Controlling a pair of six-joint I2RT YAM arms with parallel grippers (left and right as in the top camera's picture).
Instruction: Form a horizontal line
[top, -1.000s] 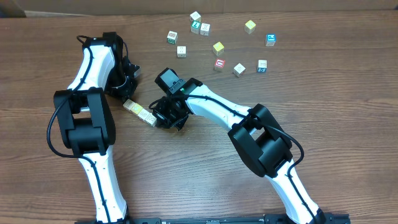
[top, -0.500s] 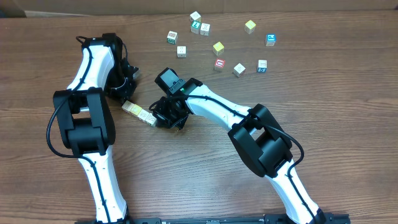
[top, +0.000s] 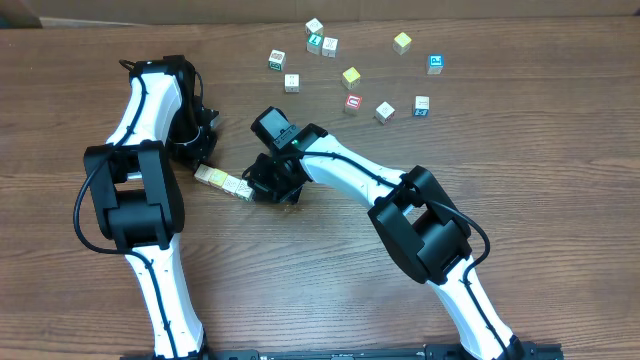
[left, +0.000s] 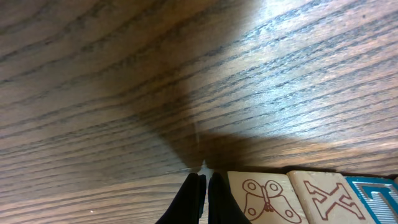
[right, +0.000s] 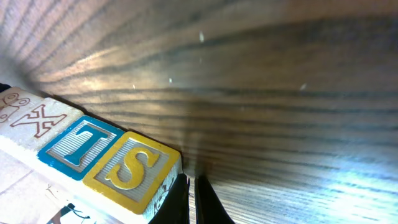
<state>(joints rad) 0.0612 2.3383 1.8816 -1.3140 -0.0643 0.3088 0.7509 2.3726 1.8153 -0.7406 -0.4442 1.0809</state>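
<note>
Your left pincer (left: 202, 186), closed and empty, sits beside one end of the row of four blocks (top: 222, 181), toward the tabletop's (top: 530, 190) left edge. Your right pincer (right: 189, 193), also closed and empty, is at the other end. The blocks touch, but I think the slanted row needs straightening.

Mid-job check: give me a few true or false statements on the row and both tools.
1. The row holds four cubes. True.
2. The S cube is blue. False: it is yellow; the T cube is blue.
3. The left tool is open. False: it is shut, beside the butterfly cube.
4. The right tool is shut at the S end. True.
</note>
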